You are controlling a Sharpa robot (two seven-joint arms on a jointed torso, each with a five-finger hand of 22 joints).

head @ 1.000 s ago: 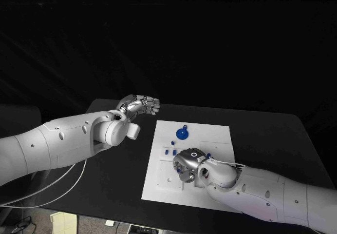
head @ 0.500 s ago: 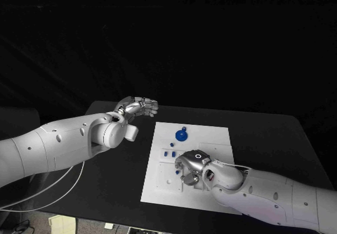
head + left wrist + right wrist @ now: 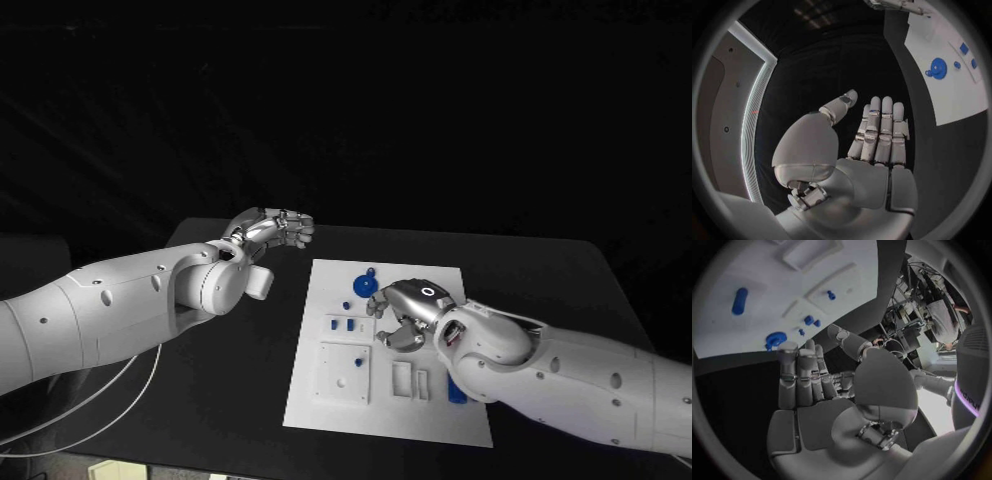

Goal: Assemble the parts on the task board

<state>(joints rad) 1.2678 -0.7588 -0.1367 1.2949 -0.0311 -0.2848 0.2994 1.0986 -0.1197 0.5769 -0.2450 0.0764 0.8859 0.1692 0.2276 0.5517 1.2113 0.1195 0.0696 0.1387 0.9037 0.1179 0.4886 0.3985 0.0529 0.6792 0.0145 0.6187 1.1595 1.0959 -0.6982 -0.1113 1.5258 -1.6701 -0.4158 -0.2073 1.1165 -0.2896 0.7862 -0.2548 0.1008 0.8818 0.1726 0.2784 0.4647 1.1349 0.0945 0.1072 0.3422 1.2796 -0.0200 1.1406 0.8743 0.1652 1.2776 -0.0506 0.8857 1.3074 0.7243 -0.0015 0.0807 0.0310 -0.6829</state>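
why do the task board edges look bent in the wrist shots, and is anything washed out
Fisheye lens: in the left wrist view the task board edge bows near the circle's rim; in the right wrist view it curves too. In the head view its edges run straight, under even light against a dark background. A bright patch beside the right hand in the right wrist view looks washed out.

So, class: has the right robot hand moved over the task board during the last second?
Yes. The right robot hand has moved up the task board toward its far end, and now sits by the round blue part.
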